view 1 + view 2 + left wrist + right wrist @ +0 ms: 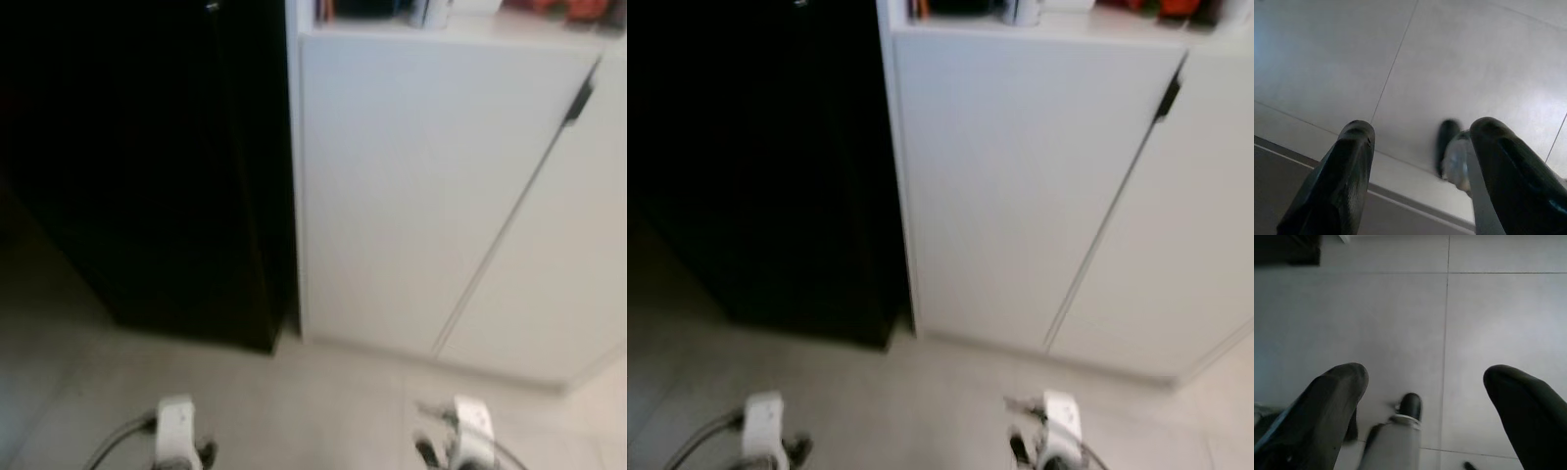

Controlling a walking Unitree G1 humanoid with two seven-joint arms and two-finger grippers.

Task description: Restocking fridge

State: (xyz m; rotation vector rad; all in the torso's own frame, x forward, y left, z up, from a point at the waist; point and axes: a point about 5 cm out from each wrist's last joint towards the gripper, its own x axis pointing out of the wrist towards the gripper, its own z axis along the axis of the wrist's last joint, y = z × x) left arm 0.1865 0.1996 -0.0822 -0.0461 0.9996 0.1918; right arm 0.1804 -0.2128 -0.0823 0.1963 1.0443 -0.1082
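Observation:
A tall black fridge [147, 166] stands ahead on my left, its door closed. Both arms hang low at my sides, their white wrists at the bottom of the eye views, the left arm [176, 431] and the right arm [468, 431]. My left gripper [1420, 161] points down at the floor tiles, open with nothing between its fingers [1337, 186]. My right gripper [1425, 401] also points at the floor, open and empty. One of my feet [1409, 407] shows below it.
A white cabinet [431, 196] with closed doors stands right of the fridge, touching its side. Small items [431, 10] sit on its top, too blurred to name. Pale floor tiles [323, 401] lie between me and both units.

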